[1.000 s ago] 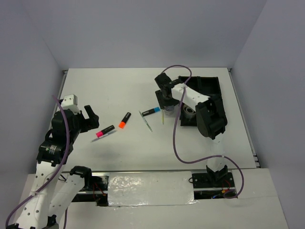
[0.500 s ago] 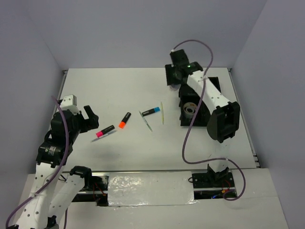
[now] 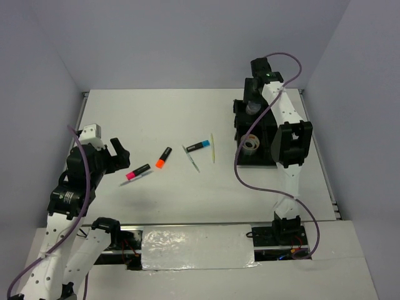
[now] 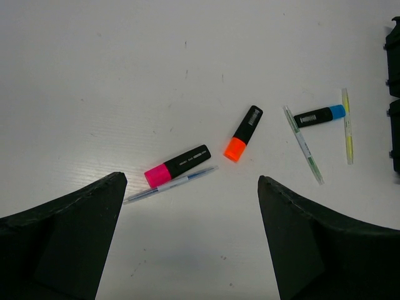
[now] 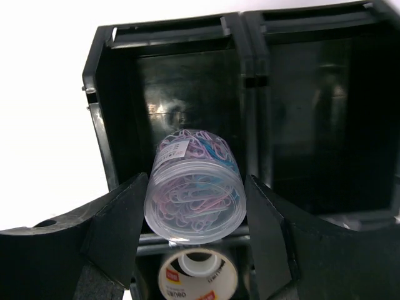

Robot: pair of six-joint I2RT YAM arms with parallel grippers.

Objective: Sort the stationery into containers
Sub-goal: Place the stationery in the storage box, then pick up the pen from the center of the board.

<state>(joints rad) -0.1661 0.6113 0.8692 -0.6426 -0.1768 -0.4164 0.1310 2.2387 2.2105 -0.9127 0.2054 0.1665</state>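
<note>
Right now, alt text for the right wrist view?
The right gripper, jaws shut on a clear pot of paper clips, holds it over a compartment of the black tray. A tape roll sits in the next compartment, bottom of frame.

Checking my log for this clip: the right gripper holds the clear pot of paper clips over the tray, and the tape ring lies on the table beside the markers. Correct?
Not quite. The tape ring lies inside a tray compartment, not on the table; the right wrist view shows it there, near the clear pot held by the right gripper. The rest stands.
</note>
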